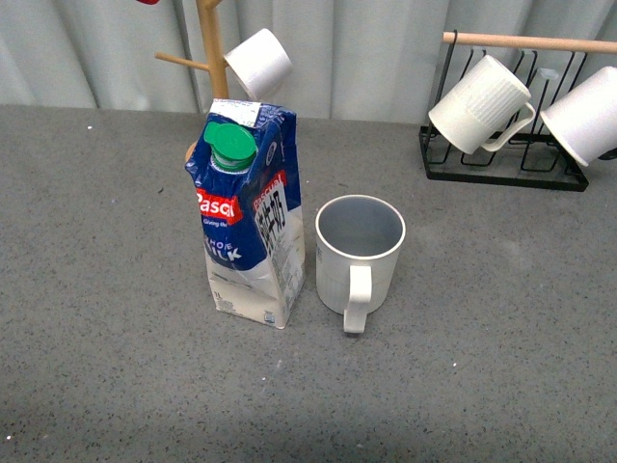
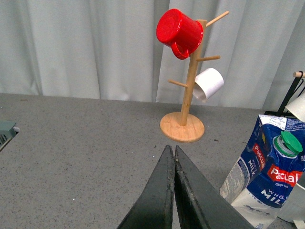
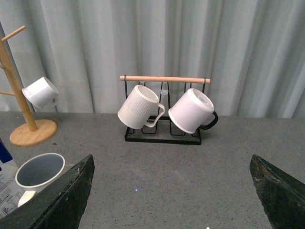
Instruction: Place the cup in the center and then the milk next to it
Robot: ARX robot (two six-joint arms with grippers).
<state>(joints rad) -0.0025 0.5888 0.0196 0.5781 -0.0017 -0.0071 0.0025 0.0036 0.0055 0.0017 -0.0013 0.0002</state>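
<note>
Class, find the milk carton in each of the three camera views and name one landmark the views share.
Front view: the milk carton stands left of centre, beside the cup.
Left wrist view: it shows at the lower right corner, cut off by the frame.
Right wrist view: only a sliver at the left edge.
Shared landmark: the wooden mug tree.

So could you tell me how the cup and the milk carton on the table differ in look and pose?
The milk is clearly taller than the cup. The milk is a blue-and-white boxy carton with a red label; the cup is a round, plain cream-white mug with a greyish inside. The milk is closed by a green cap; the cup is open-topped and looks empty. Both stand upright, side by side on the grey table.
</note>
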